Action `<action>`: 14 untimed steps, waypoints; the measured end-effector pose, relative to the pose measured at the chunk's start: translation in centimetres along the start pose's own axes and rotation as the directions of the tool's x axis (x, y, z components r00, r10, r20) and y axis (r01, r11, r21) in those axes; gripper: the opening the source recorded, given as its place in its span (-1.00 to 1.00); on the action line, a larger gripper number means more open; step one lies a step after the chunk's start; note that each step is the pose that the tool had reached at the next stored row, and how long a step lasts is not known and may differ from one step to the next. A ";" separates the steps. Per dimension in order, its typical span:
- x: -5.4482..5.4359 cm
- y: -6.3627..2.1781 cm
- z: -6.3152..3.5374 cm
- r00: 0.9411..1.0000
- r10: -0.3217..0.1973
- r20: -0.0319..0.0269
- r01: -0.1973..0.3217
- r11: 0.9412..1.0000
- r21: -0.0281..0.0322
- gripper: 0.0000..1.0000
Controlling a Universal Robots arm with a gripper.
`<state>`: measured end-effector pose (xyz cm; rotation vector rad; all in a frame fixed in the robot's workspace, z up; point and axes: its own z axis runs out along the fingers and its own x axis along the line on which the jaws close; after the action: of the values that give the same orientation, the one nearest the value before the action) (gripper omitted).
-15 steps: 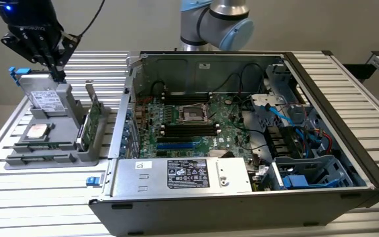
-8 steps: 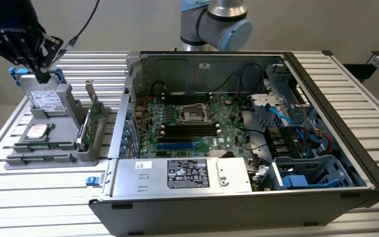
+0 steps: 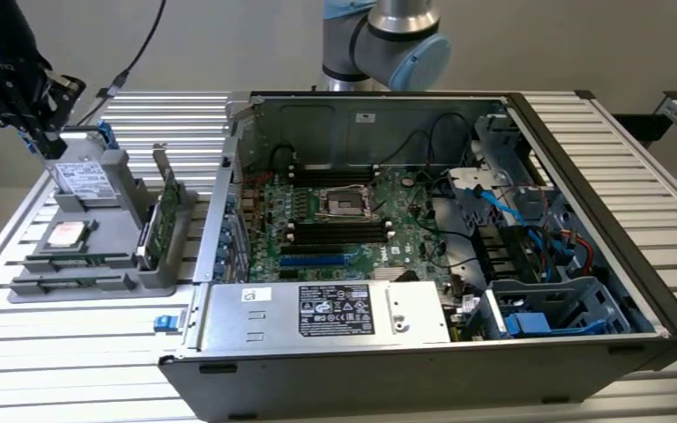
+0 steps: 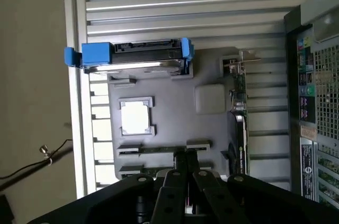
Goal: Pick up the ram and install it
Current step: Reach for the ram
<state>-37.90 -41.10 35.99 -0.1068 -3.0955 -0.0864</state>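
- Gripper (image 3: 49, 150) hangs raised over the gray tray (image 3: 103, 289) on the exterior view's left, near the upright hard drive (image 3: 80, 181); its jaws look drawn together and hold nothing.
- Ram (image 3: 78, 261) stands on edge in a slot at the tray's near end, just past the processor chip (image 3: 66, 233), not touched by the gripper.
- Risk, as I judge it: jaws left closed would land on the stick's top edge rather than straddle it.
- An off-centre grip could tilt it in its slot — or brush the bracketed green card (image 3: 168, 211) to its right.
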 end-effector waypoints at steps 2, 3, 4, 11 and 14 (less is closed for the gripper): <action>0.3 -0.53 0.08 1.000 -0.002 0.000 0.002 1.000 -0.003 -0.80; 0.5 -0.79 0.12 1.000 -0.003 0.000 0.003 1.000 -0.004 -0.80; 0.6 -1.04 0.16 1.000 -0.004 -0.001 0.004 1.000 -0.005 -0.80; 1.4 -2.83 0.30 1.000 -0.013 -0.002 0.013 1.000 -0.015 -0.80; 1.4 -3.46 0.30 1.000 -0.018 -0.002 0.018 1.000 -0.019 -0.80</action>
<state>-39.51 -44.43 35.56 -0.0795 -3.0942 -0.1165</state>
